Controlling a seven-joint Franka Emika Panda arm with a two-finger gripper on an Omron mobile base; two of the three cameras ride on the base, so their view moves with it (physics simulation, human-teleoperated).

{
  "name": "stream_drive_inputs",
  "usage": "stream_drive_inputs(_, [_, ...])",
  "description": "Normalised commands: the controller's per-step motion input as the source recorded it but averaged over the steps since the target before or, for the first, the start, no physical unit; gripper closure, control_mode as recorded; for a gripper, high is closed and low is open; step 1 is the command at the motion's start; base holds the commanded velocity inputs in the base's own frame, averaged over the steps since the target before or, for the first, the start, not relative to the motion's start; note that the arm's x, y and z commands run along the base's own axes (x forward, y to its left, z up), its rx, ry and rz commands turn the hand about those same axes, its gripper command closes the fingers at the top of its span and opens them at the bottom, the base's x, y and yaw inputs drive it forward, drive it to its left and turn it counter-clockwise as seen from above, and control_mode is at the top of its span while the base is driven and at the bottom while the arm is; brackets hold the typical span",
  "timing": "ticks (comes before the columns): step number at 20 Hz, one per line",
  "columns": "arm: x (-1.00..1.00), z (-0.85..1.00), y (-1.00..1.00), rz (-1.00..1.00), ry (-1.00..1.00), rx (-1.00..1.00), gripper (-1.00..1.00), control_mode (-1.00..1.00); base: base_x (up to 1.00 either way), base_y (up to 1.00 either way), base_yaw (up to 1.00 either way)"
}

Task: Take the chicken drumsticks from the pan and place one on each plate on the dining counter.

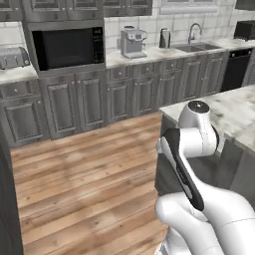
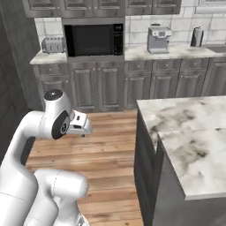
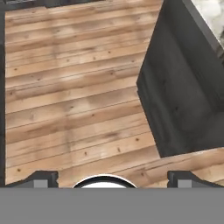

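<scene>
My gripper (image 3: 114, 178) is open, its two dark fingertips (image 3: 41, 178) set wide apart with nothing between them. It hangs over the wooden floor (image 3: 74, 100), looking down beside the dark grey side of the island (image 3: 183, 87). The white hand (image 2: 78, 124) sits at the end of the folded arm, left of the island. The dining counter (image 2: 194, 154) is the white marble top with grey-brown veins at the right, and its bare part is what shows. The pan, the chicken drumsticks and the plates are out of view.
Along the back wall run grey cabinets with a microwave (image 1: 69, 47), a toaster (image 1: 14, 57), a coffee machine (image 1: 132, 42), a kettle (image 1: 165, 38) and a sink tap (image 1: 194, 34). Open wooden floor (image 1: 84, 169) lies between them and the island (image 1: 234, 112).
</scene>
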Motion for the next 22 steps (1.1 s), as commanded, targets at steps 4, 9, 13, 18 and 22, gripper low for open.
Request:
stream_drive_inputs(4, [0.00,0.00,0.00,0.00,0.00,0.00,-1.00,1.00,1.00,0.56,-0.26])
stream_drive_inputs(9, [0.00,0.00,0.00,0.00,0.00,0.00,-1.00,1.00,1.00,0.52,-0.33])
stream_drive_inputs(13, [0.00,0.00,0.00,0.00,0.00,0.00,-1.00,1.00,0.97,0.54,-0.39])
stream_drive_inputs(18, [0.00,0.00,0.00,0.00,0.00,0.00,-1.00,1.00,0.94,0.57,-0.39])
stream_drive_inputs(22, [0.00,0.00,0.00,0.00,0.00,0.00,-1.00,1.00,0.85,0.71,-0.36])
